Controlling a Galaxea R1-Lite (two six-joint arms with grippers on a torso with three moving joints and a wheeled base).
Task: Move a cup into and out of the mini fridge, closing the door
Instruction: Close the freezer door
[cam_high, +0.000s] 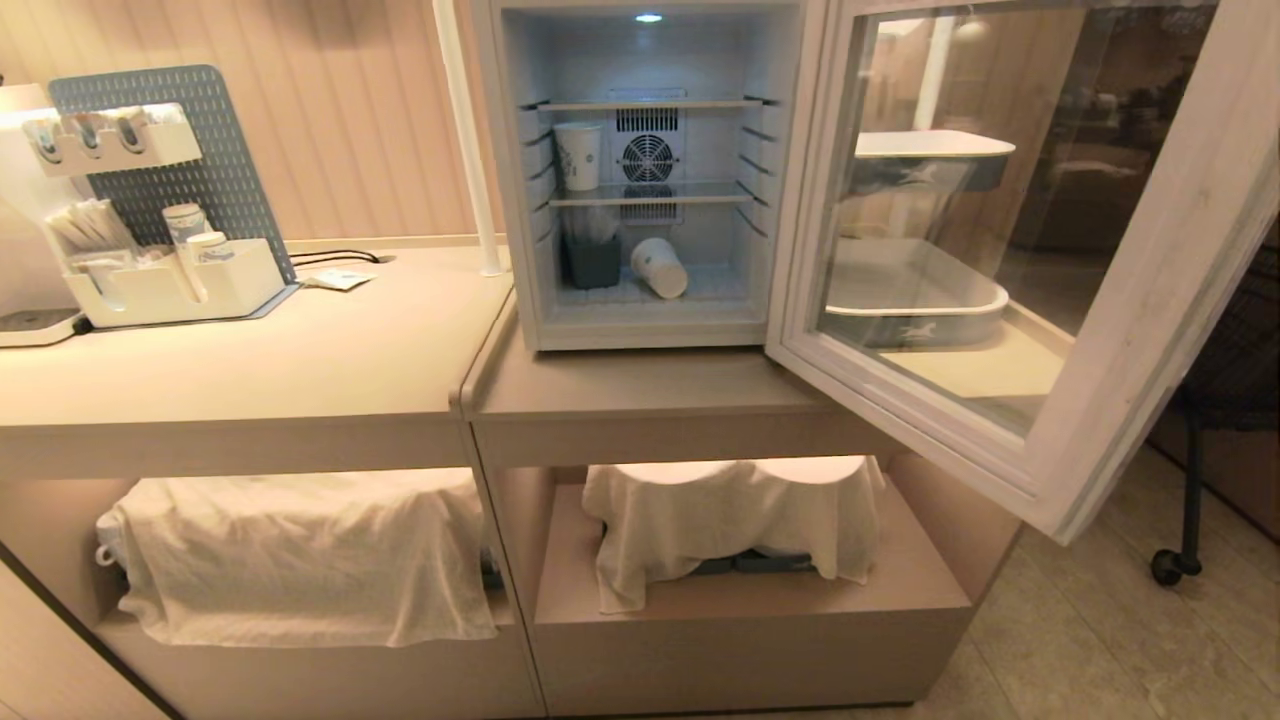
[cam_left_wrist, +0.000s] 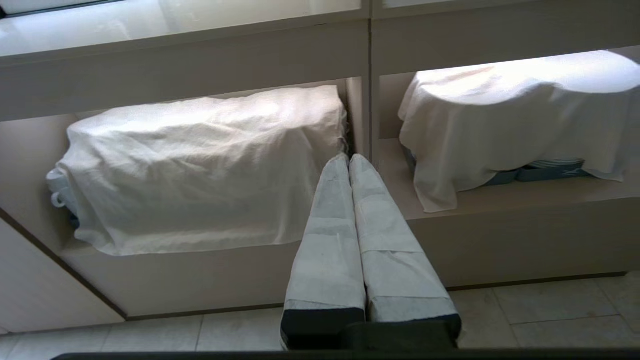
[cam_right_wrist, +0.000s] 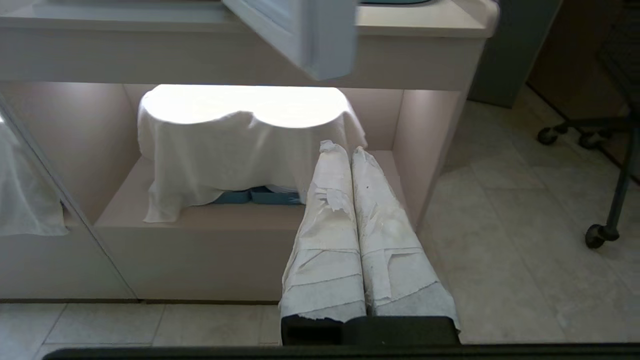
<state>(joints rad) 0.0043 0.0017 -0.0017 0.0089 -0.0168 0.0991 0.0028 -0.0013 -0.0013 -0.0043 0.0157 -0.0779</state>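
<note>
On the table (cam_high: 400, 350), toward its right end, the mini fridge (cam_high: 520, 200) stands with the door (cam_high: 1130, 330) swung wide to the right, so we judge that we are at the outset of a cup move, with nothing yet picked up. Inside we see one paper cup (cam_high: 578, 156) upright on the left of the middle wire shelf, and another paper cup (cam_high: 660, 267) lying on its side on the fridge floor, just right of a dark container (cam_high: 592, 262); we cannot tell from here which of the two is meant. Neither arm shows from the head. The left claw (cam_left_wrist: 349, 159) hangs low in front of the cabinet, its two paper-wrapped fingers pressed together and holding nothing, pointing at the divider between the two lower shelves with their cloth-draped bundles (cam_left_wrist: 200, 165). The right claw (cam_right_wrist: 345, 149) is likewise closed and empty, low before the right-hand shelf, beneath the near corner of the door. Next, we judge, one arm must rise from this low pose, spread its fingers, and reach in past the door frame to a cup without knocking the wire shelves.
</note>
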